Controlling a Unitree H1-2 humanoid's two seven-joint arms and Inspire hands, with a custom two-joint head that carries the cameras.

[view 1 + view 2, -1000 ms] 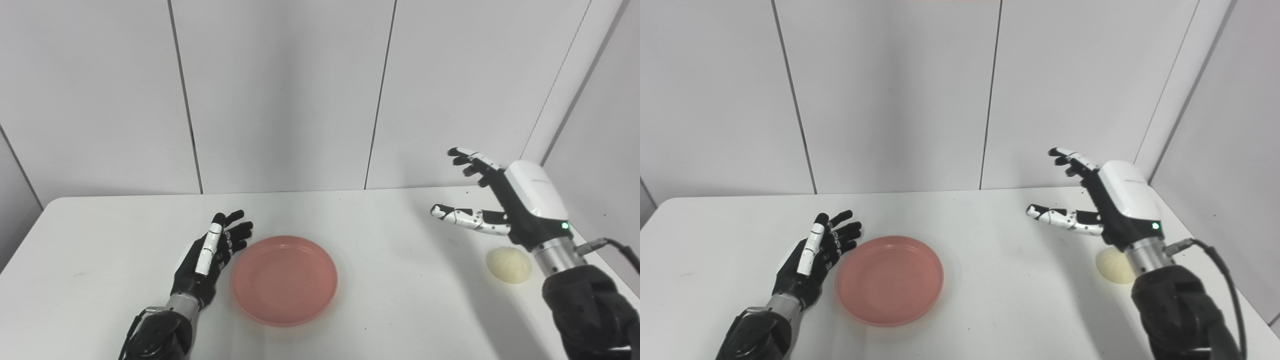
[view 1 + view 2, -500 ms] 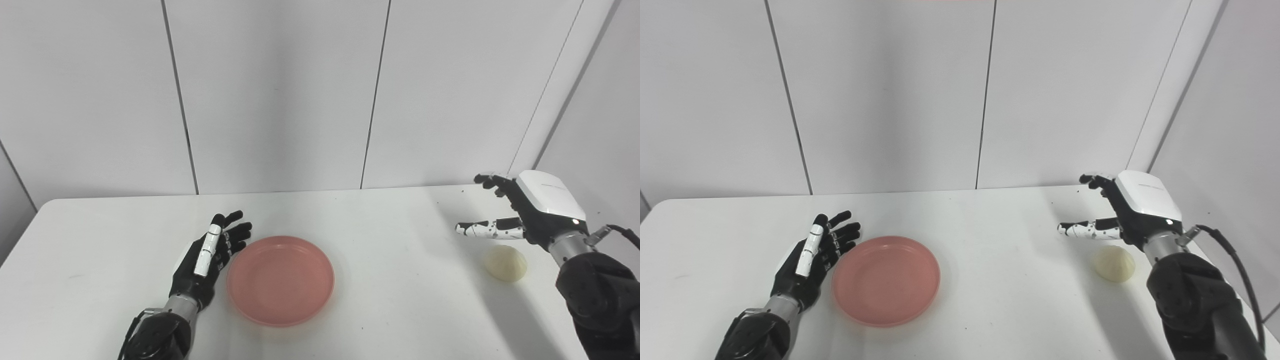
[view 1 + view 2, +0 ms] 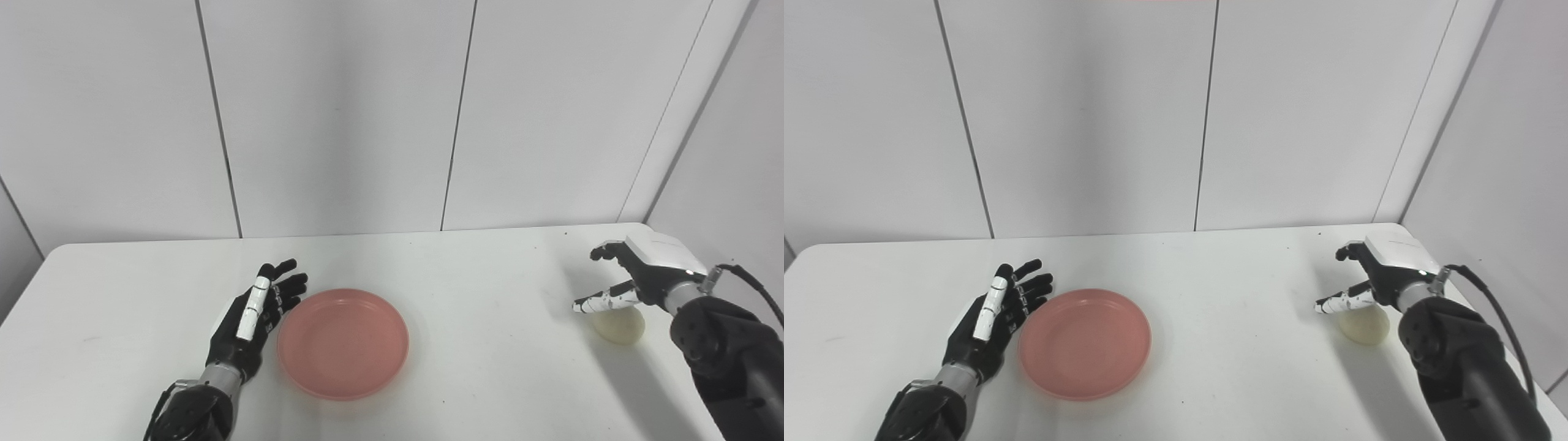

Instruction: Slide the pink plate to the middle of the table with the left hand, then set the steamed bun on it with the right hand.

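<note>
Left eye view: the pink plate lies on the white table a little left of the frame's centre. Just beside its left rim rests the left hand, fingers spread and holding nothing. At the right of the frame the right hand hangs directly over the steamed bun, fingers apart, thumb at the bun's top.

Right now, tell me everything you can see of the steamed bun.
The steamed bun is a pale cream, smooth, rounded dome, whole and matte like soft dough. It sits on the white table near its right edge, far from the pink plate. The right hand is over it, open, thumb at its top; contact is unclear.
</note>
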